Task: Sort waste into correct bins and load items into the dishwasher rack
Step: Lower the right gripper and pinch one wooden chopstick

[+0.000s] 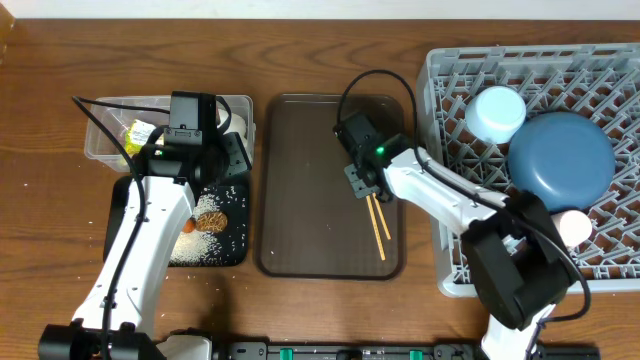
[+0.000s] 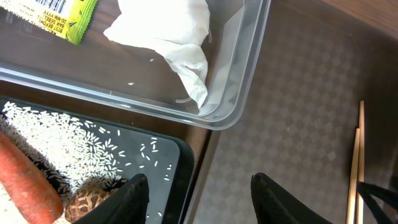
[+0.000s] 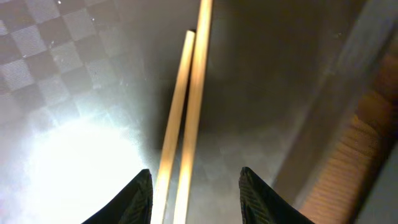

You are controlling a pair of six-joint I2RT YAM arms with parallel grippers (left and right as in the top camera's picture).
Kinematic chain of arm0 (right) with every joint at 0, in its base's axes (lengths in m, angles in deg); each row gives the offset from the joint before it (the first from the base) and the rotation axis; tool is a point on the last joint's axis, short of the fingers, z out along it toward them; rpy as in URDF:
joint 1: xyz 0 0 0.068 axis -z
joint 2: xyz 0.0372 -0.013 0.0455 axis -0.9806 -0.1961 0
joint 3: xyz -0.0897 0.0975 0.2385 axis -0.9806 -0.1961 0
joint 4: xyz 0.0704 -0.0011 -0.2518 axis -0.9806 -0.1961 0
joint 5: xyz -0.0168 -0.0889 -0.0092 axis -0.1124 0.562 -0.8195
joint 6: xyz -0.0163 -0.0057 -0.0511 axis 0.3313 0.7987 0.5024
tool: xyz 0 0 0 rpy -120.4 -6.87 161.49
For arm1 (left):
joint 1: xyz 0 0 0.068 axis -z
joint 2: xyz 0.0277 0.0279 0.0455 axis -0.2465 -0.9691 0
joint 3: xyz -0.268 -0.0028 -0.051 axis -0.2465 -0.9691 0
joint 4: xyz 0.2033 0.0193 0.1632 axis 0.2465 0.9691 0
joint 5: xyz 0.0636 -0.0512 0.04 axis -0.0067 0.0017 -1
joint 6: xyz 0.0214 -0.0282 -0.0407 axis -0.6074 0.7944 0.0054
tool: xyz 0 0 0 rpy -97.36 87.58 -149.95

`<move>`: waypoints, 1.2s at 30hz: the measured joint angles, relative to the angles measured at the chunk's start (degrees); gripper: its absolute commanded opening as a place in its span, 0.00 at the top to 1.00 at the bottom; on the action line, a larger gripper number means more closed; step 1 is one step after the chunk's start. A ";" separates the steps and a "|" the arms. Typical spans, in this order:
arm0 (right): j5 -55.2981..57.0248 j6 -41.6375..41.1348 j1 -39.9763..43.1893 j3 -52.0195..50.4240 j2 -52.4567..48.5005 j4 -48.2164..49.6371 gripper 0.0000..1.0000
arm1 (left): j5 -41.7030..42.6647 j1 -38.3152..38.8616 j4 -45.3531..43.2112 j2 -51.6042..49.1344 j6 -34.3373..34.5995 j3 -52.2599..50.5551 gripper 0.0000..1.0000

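The wooden chopsticks lie side by side on the dark brown serving tray. My right gripper hangs open just over their upper end. In the right wrist view the chopsticks run between the fingers of the right gripper, nearer the left one and touching neither. My left gripper is open and empty. In its wrist view the left gripper straddles the right edge of the black tray. This bin holds a carrot, a brown biscuit and rice. The clear tub holds a napkin and a wrapper.
The grey dishwasher rack fills the right side. It holds a blue plate, a pale blue cup and a pink cup. The right arm reaches from the rack's front corner across to the serving tray.
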 measured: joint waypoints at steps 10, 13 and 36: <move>0.02 0.35 1.22 0.15 0.20 -1.86 0.69 | 0.00 0.00 0.07 0.00 0.00 0.00 0.46; -0.11 0.35 1.20 0.13 0.20 -1.81 0.69 | 0.00 0.00 0.07 0.00 0.00 0.00 0.46; -2.75 0.35 1.20 -2.03 0.20 -0.11 0.74 | 0.00 0.00 0.09 0.00 0.00 0.00 0.46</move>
